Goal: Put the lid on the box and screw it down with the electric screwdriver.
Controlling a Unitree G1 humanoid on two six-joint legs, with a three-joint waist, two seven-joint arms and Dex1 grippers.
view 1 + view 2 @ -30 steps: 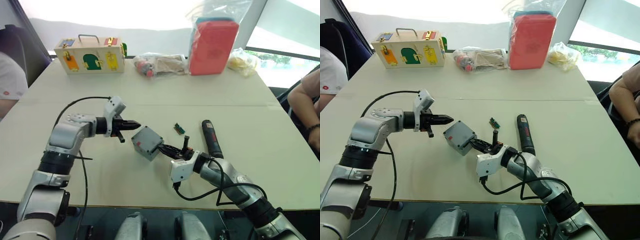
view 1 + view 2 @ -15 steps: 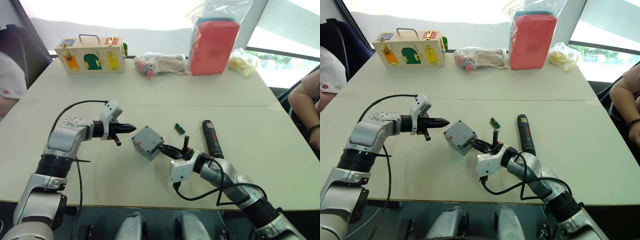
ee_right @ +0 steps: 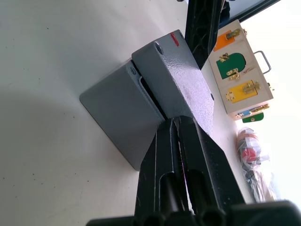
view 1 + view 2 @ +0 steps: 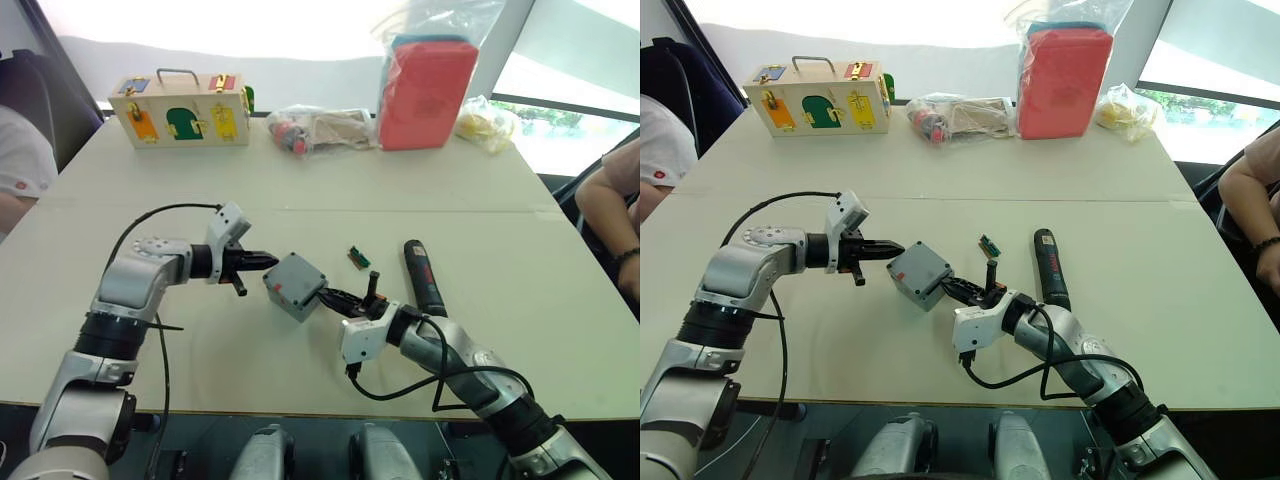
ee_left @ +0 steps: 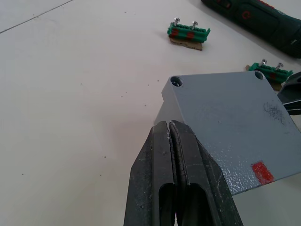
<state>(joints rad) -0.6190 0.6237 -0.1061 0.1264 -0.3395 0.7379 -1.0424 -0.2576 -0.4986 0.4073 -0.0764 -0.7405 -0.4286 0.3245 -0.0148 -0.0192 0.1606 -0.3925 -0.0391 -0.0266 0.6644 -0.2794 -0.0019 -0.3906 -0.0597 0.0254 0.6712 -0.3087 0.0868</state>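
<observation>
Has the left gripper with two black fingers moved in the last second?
Yes. The left gripper dipped slightly and, after easing back, sits against the small grey plastic box, a little farther from the wooden latch box.

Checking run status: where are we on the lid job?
Done: the lid sits on the box. In hand: both shut end effectors, left and right, press it from opposite sides. Left: the electric screwdriver lies untouched on the table; corner holes look empty.
</observation>
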